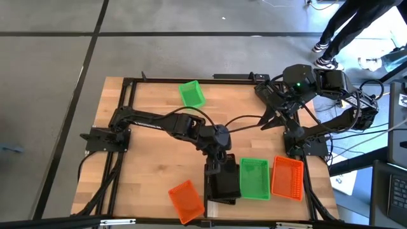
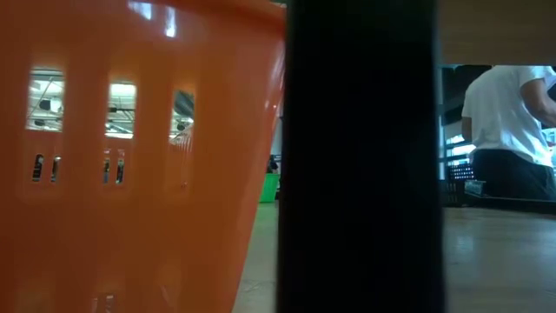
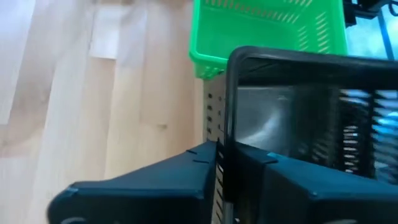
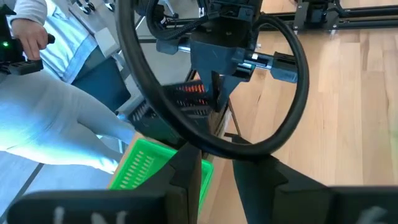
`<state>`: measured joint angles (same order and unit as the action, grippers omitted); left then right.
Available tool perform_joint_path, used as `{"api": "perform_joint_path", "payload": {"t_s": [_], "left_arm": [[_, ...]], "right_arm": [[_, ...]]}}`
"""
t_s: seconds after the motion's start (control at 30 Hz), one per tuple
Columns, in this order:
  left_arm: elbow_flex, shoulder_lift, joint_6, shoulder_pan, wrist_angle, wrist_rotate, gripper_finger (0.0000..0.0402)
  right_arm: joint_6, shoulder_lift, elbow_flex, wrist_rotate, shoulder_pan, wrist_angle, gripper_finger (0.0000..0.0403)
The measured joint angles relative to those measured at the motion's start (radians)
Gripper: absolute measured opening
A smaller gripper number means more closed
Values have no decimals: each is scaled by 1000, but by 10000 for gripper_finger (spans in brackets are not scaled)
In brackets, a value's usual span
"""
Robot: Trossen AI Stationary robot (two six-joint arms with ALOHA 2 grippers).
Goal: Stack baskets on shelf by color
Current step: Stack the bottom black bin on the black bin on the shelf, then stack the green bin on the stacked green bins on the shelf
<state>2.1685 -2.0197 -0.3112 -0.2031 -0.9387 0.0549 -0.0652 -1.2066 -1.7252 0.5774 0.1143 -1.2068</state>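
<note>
Baskets in view number five: two green [image 1: 191,93] [image 1: 254,179], two orange [image 1: 187,201] [image 1: 287,177] and one black [image 1: 222,184]. They sit on a planked wooden tabletop [image 1: 146,159] over grey floor, a person [image 1: 343,25] standing beyond. The left gripper [image 1: 215,166] is clamped on the black basket's rim, beside the near green one. The right gripper [image 1: 270,114] hangs over the far side, fingers nearly together.

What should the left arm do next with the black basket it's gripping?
Probably open and lift clear: the left gripper pinches the black basket by its wall, and the basket already seems to sit beside the green basket, in line with the orange basket.
</note>
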Motion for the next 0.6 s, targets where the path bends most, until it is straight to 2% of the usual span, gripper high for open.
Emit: {"api": "perform_joint_path", "payload": {"t_s": [0.3, 0.6], "left_arm": [[0, 0, 0, -3, 8, -2, 88], [4, 33, 54, -2, 14, -2, 96]], "right_arm": [[-39, 0, 0, 0, 0, 0, 87], [-48, 0, 0, 0, 0, 0, 87]]}}
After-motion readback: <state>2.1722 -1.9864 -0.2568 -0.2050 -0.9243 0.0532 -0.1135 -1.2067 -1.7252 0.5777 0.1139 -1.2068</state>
